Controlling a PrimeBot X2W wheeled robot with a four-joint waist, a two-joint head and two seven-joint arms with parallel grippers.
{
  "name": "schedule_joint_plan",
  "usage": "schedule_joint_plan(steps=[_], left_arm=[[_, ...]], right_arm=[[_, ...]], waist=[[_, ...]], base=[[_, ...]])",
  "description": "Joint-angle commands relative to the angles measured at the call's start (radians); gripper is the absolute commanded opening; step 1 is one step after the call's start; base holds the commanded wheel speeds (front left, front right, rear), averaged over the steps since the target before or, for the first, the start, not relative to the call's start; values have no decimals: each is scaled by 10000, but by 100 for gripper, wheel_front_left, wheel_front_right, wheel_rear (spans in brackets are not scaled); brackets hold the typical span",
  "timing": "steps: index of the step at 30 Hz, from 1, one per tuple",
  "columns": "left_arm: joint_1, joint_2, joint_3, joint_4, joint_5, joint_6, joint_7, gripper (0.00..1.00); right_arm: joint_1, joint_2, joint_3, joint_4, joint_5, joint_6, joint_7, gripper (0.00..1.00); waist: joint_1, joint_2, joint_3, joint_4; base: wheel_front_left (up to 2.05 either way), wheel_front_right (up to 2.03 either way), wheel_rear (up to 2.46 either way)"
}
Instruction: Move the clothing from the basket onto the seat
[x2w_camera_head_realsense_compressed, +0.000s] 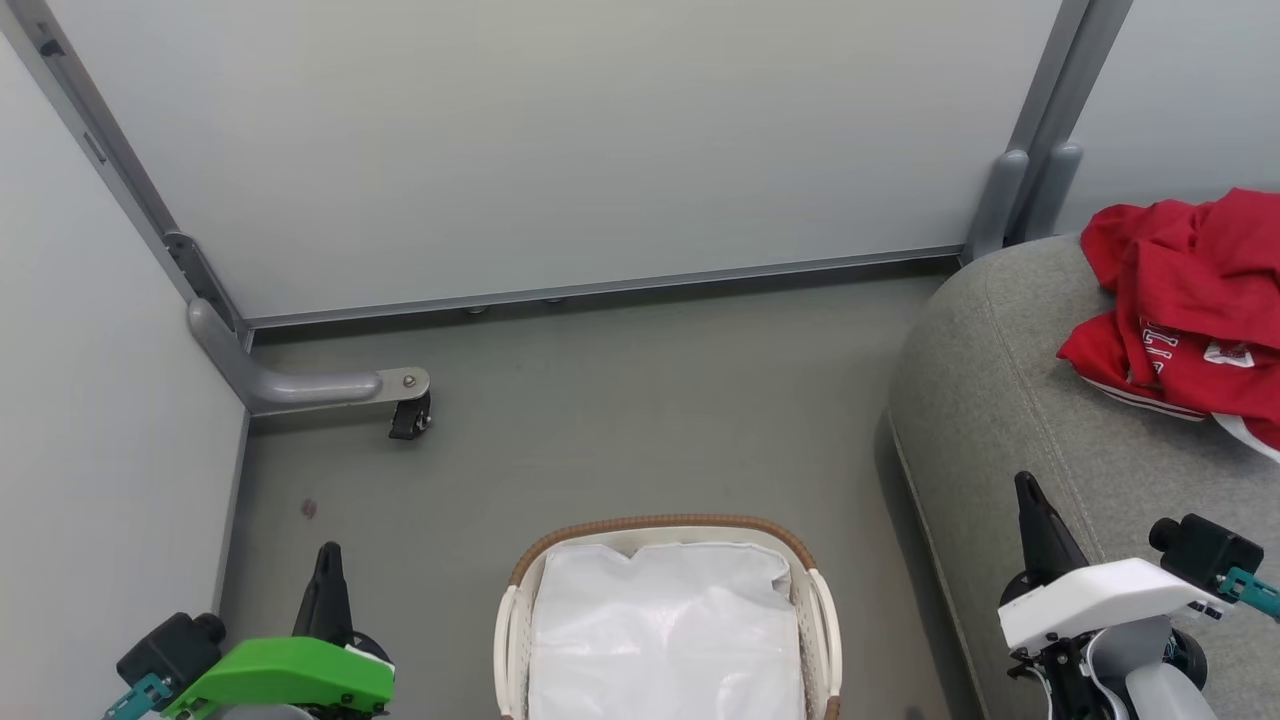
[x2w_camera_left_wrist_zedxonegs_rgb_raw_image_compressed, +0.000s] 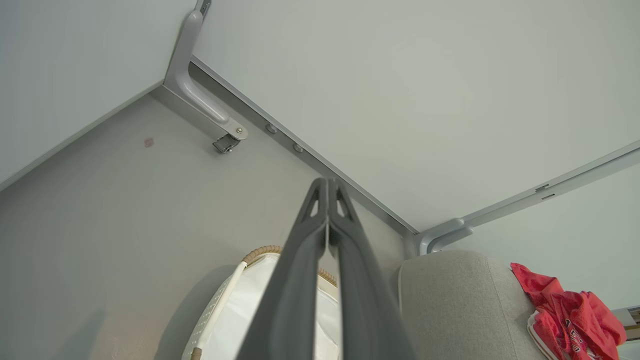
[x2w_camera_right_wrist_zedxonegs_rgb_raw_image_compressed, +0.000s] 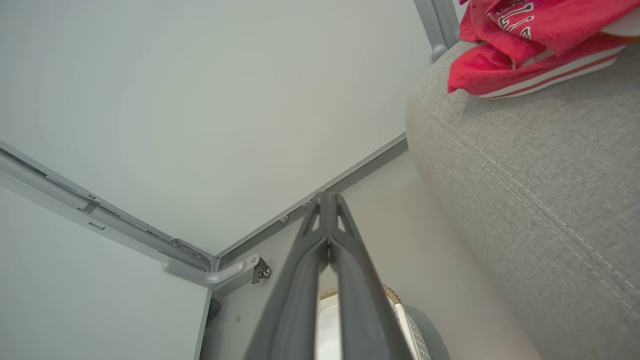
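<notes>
Grey floor (x2w_camera_head_realsense_compressed: 640, 400), pale walls (x2w_camera_head_realsense_compressed: 560, 150); red clothing (x2w_camera_head_realsense_compressed: 1190, 290) on the seat (x2w_camera_head_realsense_compressed: 1000, 400); left gripper (x2w_camera_left_wrist_zedxonegs_rgb_raw_image_compressed: 327, 187), right gripper (x2w_camera_right_wrist_zedxonegs_rgb_raw_image_compressed: 327, 200) both clenched, empty

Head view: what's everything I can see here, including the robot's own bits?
clothing: one crumpled heap, red with white trim, on the seat at right; number of garments cannot be told
seat: one, grey, right edge
basket: one, white with brown rim, on the floor, bottom centre
liner: one, white, inside the basket
floor: one, grey-green, middle
partition panels: three, pale grey in grey metal frames, left, back, far right
caster foot: one, grey bracket, black wheel, left corner
left gripper: one, dark fingers shut, green housing, lower left
right gripper: one, dark fingers shut, white housing, lower right
</notes>
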Motion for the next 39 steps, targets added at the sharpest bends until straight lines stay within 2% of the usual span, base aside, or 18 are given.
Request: schedule_joint_plan(steps=[1, 39], left_arm=[[-319, 29, 84, -181, -295, -61, 81, 0], [-545, 43, 863, -703, -4061, -283, 1256, 0]], right_arm=[[-69, -71, -54, -187, 354, -4, 83, 0], [-22, -105, -414, -592, 4923, -7, 1255, 0]], waist=[[0, 0, 0, -4], [0, 0, -4, -152]], base=[[0, 0, 0], [0, 0, 0]])
